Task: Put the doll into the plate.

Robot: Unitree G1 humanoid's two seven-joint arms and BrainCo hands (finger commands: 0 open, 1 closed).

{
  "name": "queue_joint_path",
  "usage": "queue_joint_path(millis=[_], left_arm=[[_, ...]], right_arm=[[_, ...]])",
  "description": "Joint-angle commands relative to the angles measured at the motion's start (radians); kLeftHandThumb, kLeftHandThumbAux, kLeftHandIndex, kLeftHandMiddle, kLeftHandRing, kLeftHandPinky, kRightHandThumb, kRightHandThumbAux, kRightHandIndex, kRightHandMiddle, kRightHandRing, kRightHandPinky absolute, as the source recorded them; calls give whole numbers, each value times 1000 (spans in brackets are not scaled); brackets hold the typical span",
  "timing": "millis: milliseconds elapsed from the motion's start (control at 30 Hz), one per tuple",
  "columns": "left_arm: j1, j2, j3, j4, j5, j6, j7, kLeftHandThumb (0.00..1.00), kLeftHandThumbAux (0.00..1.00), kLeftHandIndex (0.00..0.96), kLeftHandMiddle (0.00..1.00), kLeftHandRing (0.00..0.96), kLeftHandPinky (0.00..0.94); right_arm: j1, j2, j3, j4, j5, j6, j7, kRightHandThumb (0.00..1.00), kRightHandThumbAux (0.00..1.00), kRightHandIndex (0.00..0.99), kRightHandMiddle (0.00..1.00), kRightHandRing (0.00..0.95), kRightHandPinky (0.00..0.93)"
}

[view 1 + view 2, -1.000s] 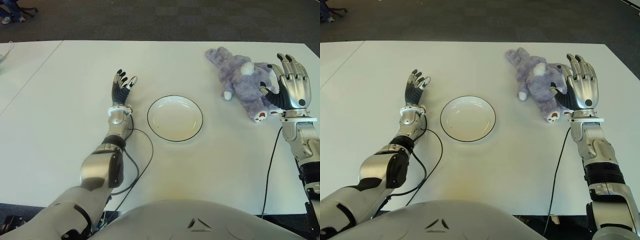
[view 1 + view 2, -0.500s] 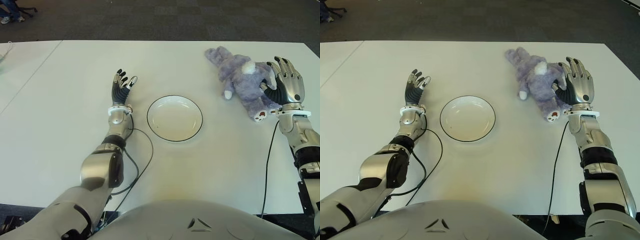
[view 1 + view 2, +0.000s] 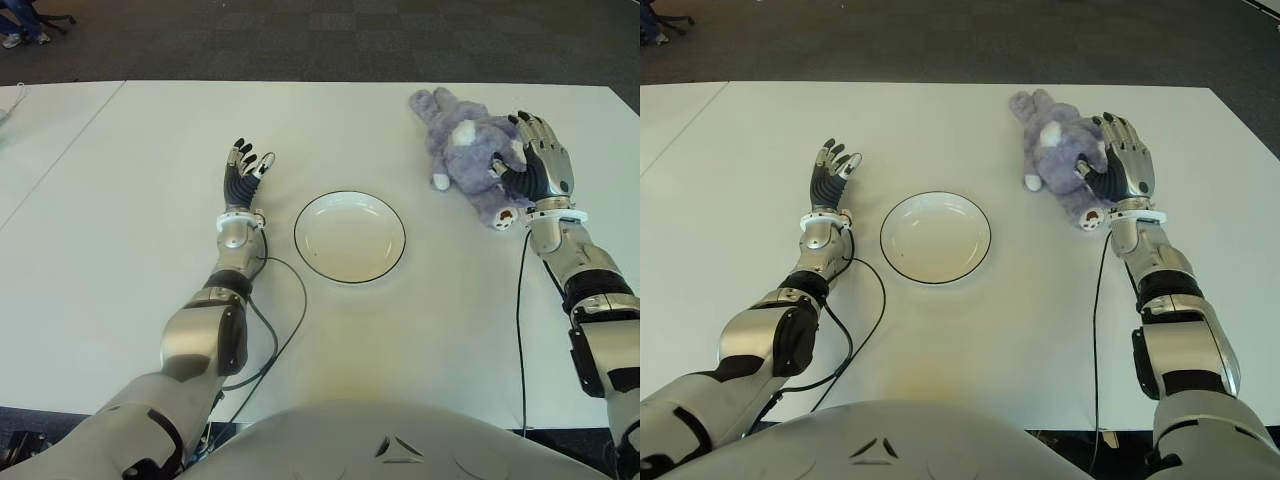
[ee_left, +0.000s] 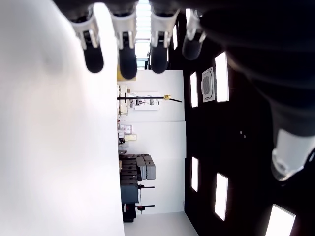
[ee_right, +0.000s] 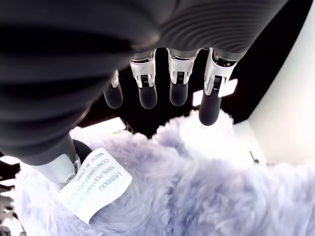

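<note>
The plush doll (image 3: 467, 152), a lavender-grey soft animal with white patches, lies on the white bench (image 3: 420, 330) on the robot's right side, well apart from the plate (image 3: 350, 237). The right hand (image 3: 540, 168) is against the doll's right flank, its thumb pressing into the fur; in the right wrist view the fingers (image 5: 175, 88) are stretched out above the plush rather than wrapped around it, so nothing is gripped yet. A white care label (image 5: 96, 189) (printed text, sewn into the fur) shows beside the thumb in that view.

The round white plate with a thin dark rim sits empty near the middle of the bench. The left hand (image 3: 243, 171) shows just to the left of the plate, palm facing sideways, fingers (image 4: 123, 51) spread loosely and holding nothing. A black cable (image 3: 272, 330) loops over the bench beside the left forearm, and another cable (image 3: 521, 330) runs along the right arm.
</note>
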Motion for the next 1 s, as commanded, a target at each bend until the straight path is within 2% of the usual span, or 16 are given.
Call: queue_joint_path(millis=[33, 400, 533, 800, 900, 967, 1000], left_arm=[[193, -61, 4, 135, -5, 140, 12, 0, 565, 52, 143, 153, 162], [196, -61, 1, 136, -1, 141, 17, 0, 545, 40, 144, 154, 143], [196, -63, 4, 135, -4, 129, 12, 0, 535, 33, 139, 150, 153], [192, -64, 10, 134, -11, 132, 5, 0, 538, 37, 135, 143, 145], [195, -64, 10, 133, -11, 124, 1, 0, 534, 36, 127, 135, 138], [197, -64, 8, 133, -10, 121, -1, 0, 531, 35, 125, 132, 135], [197, -64, 8, 133, -9, 119, -1, 0, 527, 32, 124, 131, 137]], right_arm=[[-29, 43, 34, 62, 23, -29, 0, 521, 539, 0, 0, 9, 171], [-53, 59, 66, 99, 9, -43, -68, 586, 509, 0, 0, 0, 196], [-60, 60, 79, 110, 1, -44, -105, 612, 504, 0, 0, 0, 243], [-70, 68, 84, 128, 23, -50, -137, 622, 516, 0, 0, 0, 263], [-48, 103, 65, 131, 58, -32, -120, 599, 525, 0, 0, 10, 248], [-23, 136, 61, 124, 75, -20, -115, 587, 533, 0, 0, 24, 274], [-10, 152, 61, 120, 83, -15, -112, 551, 544, 0, 0, 34, 269]])
